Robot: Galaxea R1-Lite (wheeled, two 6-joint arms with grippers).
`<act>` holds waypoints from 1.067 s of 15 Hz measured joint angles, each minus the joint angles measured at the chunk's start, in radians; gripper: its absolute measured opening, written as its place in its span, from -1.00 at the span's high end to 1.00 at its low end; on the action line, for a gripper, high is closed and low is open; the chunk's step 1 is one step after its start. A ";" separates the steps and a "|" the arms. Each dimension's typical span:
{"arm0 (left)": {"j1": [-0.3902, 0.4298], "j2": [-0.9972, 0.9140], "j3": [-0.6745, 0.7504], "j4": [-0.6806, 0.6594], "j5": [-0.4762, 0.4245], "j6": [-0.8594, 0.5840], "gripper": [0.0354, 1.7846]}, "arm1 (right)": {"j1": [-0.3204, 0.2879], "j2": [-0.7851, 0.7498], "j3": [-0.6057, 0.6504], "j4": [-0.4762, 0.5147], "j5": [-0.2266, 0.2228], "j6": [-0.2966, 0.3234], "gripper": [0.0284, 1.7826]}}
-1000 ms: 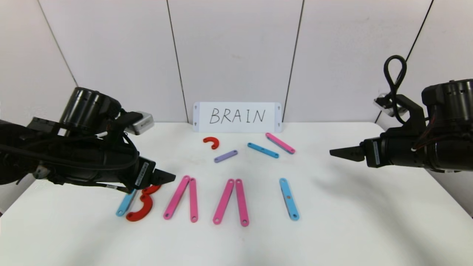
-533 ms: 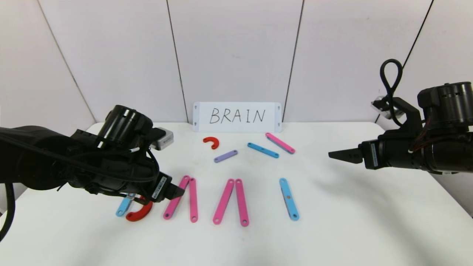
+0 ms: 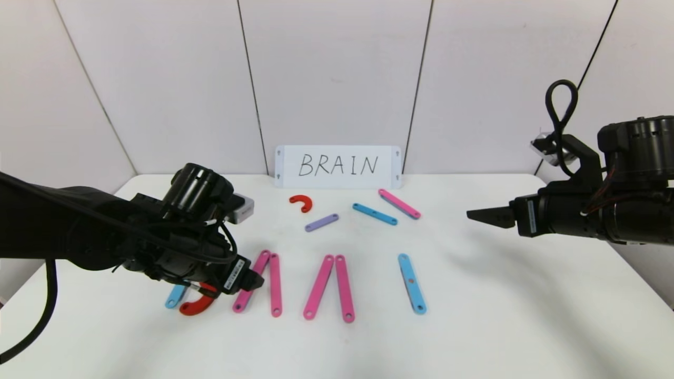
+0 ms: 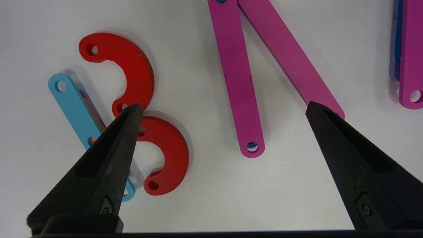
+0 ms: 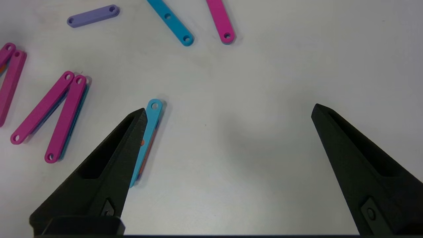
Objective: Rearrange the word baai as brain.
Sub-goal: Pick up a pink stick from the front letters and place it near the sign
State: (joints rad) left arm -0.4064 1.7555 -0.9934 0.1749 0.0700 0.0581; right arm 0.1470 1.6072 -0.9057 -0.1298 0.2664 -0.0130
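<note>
- Looking from the head view: word baai (image 3: 295,284) laid in a row across the near half of the table (image 3: 474,326), long axis left to right, bars running mostly near to far. B at the left end, partly under the left gripper (image 3: 253,280), fingers spread wide, gripping nothing. Pink A pairs (image 3: 261,283) meeting at their far ends, splayed toward the near edge. Blue I (image 3: 412,283) leaning slightly. Right gripper (image 3: 482,216) raised at the right, well apart from the letters, fingers parted, empty.
- Looking from the left wrist view: two red curves (image 4: 132,79) touching end to end beside a blue bar (image 4: 74,109), one fingertip (image 4: 132,114) over their junction.
- Looking from the right wrist view: purple bar (image 5: 93,16) lying loose beyond the row.
</note>
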 joint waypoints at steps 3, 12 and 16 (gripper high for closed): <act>0.001 0.026 -0.003 -0.005 -0.002 -0.009 -0.94 | 0.000 0.001 0.003 -0.001 0.000 0.001 -0.95; 0.005 0.108 -0.033 -0.012 -0.010 -0.057 -0.94 | 0.000 0.003 0.005 0.000 -0.002 0.000 -0.95; 0.007 0.122 -0.042 -0.011 -0.011 -0.059 -0.94 | 0.000 0.003 0.005 0.000 -0.001 0.000 -0.95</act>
State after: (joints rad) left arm -0.3996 1.8777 -1.0351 0.1640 0.0589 -0.0004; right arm 0.1470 1.6106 -0.9009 -0.1302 0.2649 -0.0130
